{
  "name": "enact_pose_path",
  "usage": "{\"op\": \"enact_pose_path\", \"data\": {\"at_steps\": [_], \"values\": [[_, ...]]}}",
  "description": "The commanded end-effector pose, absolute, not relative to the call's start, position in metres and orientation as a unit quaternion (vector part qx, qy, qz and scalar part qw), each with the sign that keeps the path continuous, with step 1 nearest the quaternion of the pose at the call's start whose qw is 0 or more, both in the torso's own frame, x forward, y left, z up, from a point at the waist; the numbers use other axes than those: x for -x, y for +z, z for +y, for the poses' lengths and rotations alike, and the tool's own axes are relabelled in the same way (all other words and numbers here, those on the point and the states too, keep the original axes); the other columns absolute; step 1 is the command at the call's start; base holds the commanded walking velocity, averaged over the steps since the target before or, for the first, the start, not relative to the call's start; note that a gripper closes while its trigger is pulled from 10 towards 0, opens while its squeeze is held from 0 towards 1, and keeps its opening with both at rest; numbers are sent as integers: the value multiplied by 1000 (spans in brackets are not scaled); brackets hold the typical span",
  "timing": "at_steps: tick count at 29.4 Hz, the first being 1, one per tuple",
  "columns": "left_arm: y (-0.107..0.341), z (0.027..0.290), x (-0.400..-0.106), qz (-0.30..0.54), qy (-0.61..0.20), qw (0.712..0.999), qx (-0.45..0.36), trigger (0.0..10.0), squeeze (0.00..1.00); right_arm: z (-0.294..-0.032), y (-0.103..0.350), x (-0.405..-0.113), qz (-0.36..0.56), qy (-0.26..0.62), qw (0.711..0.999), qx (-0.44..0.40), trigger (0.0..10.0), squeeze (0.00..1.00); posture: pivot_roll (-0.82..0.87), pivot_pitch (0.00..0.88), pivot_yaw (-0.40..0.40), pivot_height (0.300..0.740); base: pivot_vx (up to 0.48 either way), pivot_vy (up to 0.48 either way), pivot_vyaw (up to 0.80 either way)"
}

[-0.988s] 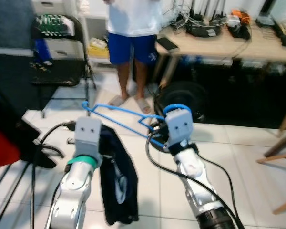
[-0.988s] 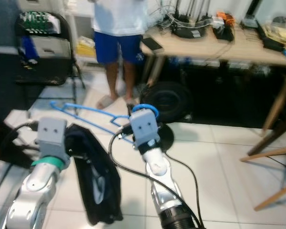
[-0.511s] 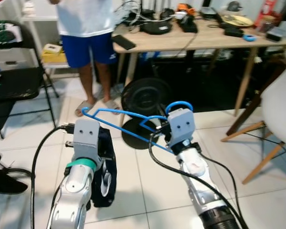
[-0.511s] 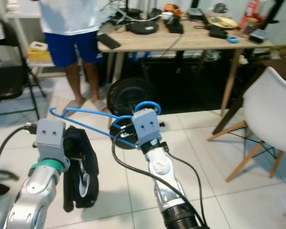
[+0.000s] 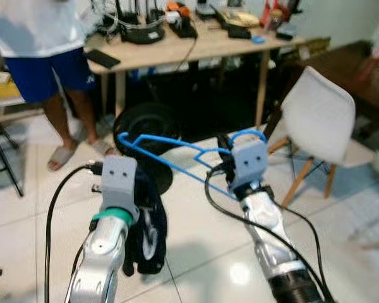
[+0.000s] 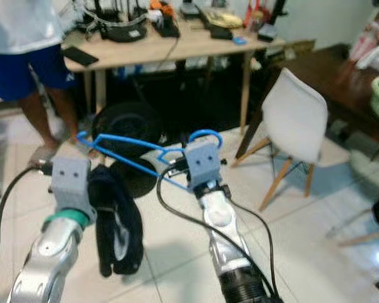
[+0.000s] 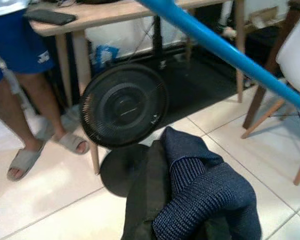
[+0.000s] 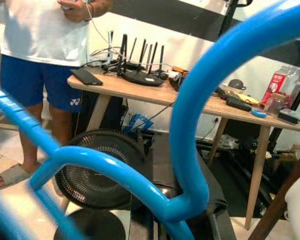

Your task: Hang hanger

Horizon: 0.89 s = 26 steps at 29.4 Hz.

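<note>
- Up front, the right gripper (image 5: 230, 165) is raised before the robot with a blue hanger (image 5: 170, 144) in it; its fingers are closed on the wire just below the hook, as far as the right wrist view shows.
- From there the hanger's hook (image 5: 246, 134) curls up over the grey camera block on that wrist, and its long triangle stretches off toward the robot's left, in the air above the floor.
- Beside it, the left gripper (image 5: 138, 189) is raised at about the same height with a dark navy garment (image 5: 148, 230) hanging from it; how far apart its fingers are cannot be told, because the cloth covers them.
- Seen from the left wrist, the garment (image 7: 200, 195) is a ribbed knit bunched close to the lens, and a bar of the hanger (image 7: 225, 52) crosses above it.
- Ahead on the white tiled floor (image 5: 196, 214) stands a black fan (image 5: 139, 129) on a round base, right before a wooden bench (image 5: 177, 47) loaded with cables and gadgets.
- To the robot's left a person (image 5: 44, 57) in a white shirt, blue shorts and sandals stands by the bench.
- To the right of the fan a white chair (image 5: 319, 120) on wooden legs stands near the bench.
</note>
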<state>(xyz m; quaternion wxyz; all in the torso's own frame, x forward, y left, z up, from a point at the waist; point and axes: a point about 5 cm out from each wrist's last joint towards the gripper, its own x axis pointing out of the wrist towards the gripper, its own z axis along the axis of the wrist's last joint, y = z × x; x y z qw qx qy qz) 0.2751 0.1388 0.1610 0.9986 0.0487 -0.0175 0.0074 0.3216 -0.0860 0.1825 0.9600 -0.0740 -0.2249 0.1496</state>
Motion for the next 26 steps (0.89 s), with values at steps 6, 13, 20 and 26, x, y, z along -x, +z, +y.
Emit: {"op": "enact_pose_path", "data": {"at_steps": [6,13,20,26], "values": [[159,138,-273,-17,8,999,-47,10000,0,-85,178,-320,-216,154,962,71,10000,0,5,51,29,740,0,0,-800],[160,139,-274,-18,7,999,-49,10000,0,-85,178,-321,-216,155,961,71,10000,0,2,43,29,740,0,0,-800],[163,141,-276,-21,14,999,-48,10000,0,-87,181,-323,-216,149,963,62,10000,0,-6,39,23,740,0,0,-800],[170,143,-275,-30,21,998,-53,10000,0,-89,184,-323,-219,141,964,52,10000,0,-11,38,32,740,0,0,-133]]}}
